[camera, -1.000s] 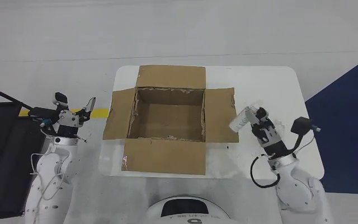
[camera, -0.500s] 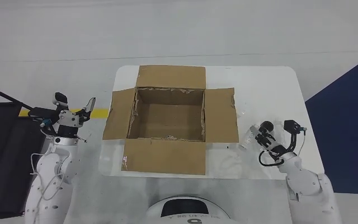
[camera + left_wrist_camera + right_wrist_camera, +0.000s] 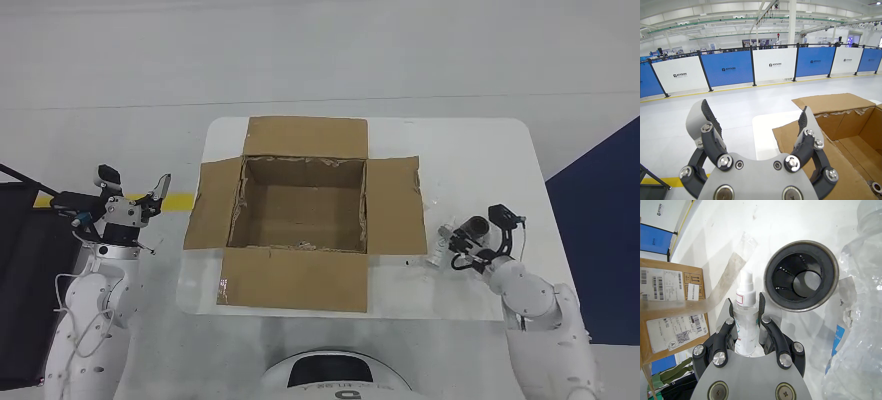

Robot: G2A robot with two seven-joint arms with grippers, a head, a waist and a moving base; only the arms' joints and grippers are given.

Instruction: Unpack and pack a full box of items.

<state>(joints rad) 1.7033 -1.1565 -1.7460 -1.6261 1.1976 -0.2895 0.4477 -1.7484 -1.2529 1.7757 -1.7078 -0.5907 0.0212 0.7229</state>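
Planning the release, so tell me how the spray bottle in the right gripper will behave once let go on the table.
The spray bottle looks round and smooth, so on its side on the table it would probably roll. It is tall and narrow, so upright it may tip easily. Its clear plastic body suggests it is light.

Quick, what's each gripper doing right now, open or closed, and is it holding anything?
Left gripper: open, holding nothing.
Right gripper: closed on a clear spray bottle.
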